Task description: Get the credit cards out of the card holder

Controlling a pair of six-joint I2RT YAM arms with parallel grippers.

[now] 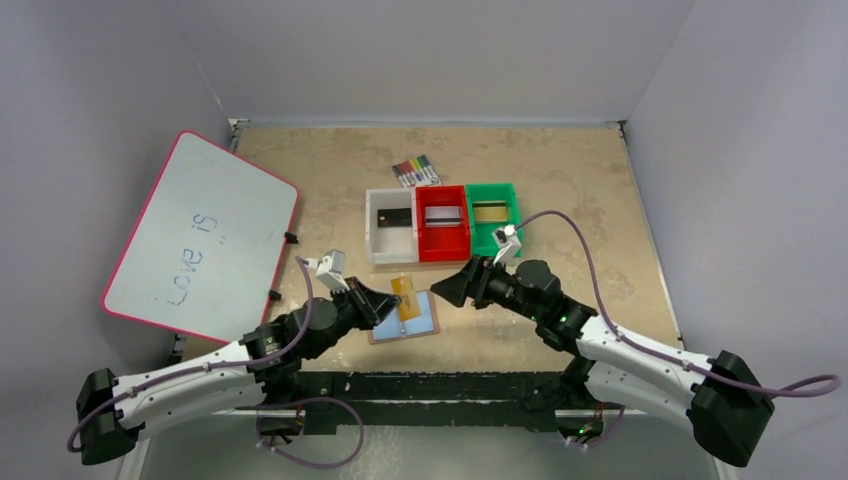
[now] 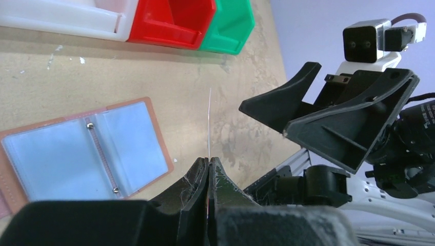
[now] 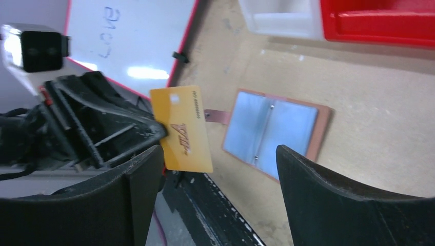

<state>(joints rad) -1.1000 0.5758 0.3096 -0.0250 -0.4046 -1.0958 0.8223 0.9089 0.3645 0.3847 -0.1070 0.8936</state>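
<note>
The thin gold plastic card [image 3: 182, 128] is pinched tight in my left hand [image 2: 209, 161], up in the air and not touching the surface. It stands on its edge, so from my left wrist I see it only as a thin line. My left hand is clenched on one end of it. Just below it, the flat tan-brown card holder [image 3: 272, 133] lies open on the sandy-brown surface [image 1: 580, 200]. Its two clear, light-blue pockets face up, and a small brown strap [image 3: 215, 115] sticks out at one side. My right hand [image 3: 215, 154] is just beside the card and points at it. Its two black fingers are spread wide apart with nothing between them, and it does not touch the card. Farther back, three small plastic bins stand in a row, touching each other. There is a white bin [image 1: 372, 240] with a black card [image 1: 391, 217] in it, a red bin [image 1: 420, 245] with a silver-grey card [image 1: 442, 216] in it, and a green bin [image 1: 472, 235] with another gold card [image 1: 489, 211] in it. Behind the bins lies a small pack of coloured markers [image 1: 415, 171]. Off to my left, a big white board with a red rim [image 1: 200, 235] lies tilted, with blue writing on it.
</note>
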